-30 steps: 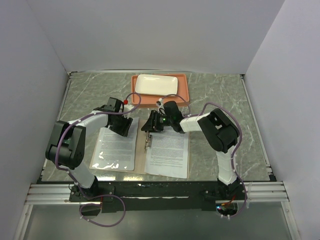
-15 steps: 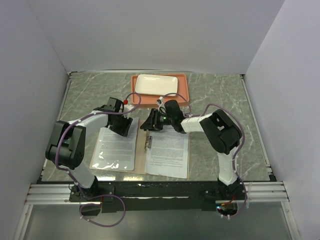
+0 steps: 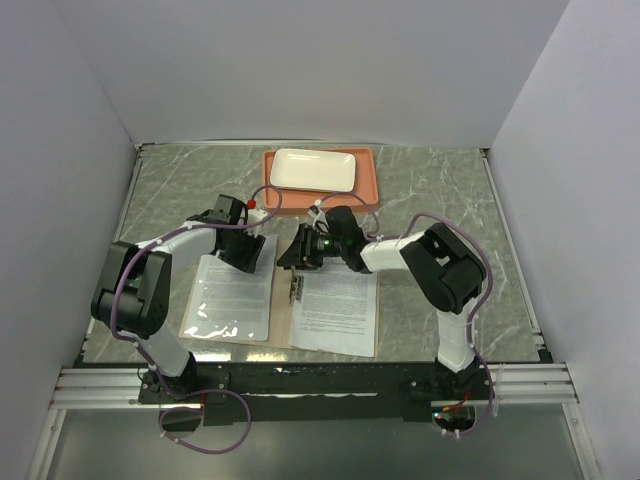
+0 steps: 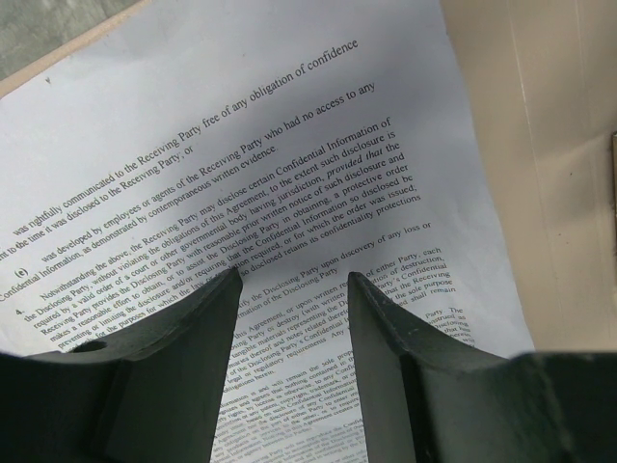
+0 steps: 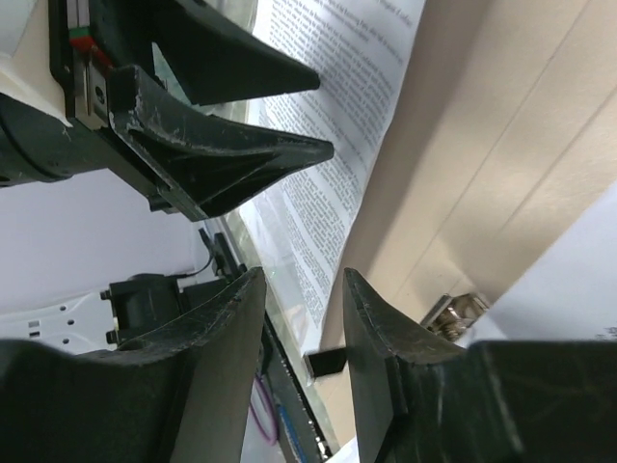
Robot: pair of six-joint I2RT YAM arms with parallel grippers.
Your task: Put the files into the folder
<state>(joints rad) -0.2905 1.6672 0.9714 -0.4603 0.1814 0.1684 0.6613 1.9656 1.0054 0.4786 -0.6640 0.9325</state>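
Note:
The tan-brown folder [image 3: 283, 310] lies open on the table. One printed sheet [image 3: 232, 295] lies on its left half under the glossy pocket, the other sheet [image 3: 338, 305] on its right half. A dark clip [image 3: 296, 285] sits along the spine. My left gripper [image 3: 250, 255] is open and empty, low over the top of the left sheet [image 4: 241, 145]. My right gripper [image 3: 293, 256] is open and empty above the spine by the clip [image 5: 458, 313]. In the right wrist view the left gripper [image 5: 323, 111] hovers over the left sheet [image 5: 337, 145], beside bare folder [image 5: 482, 145].
An orange tray [image 3: 368, 190] holding a white rectangular plate [image 3: 312, 168] stands just behind the folder at the back centre. White walls enclose the marbled table [image 3: 160, 200] on three sides. The two grippers are close together over the folder's top edge.
My right gripper has shifted slightly left and nearer, toward the folder's spine and clip. The left arm, the sheets and the folder have not moved.

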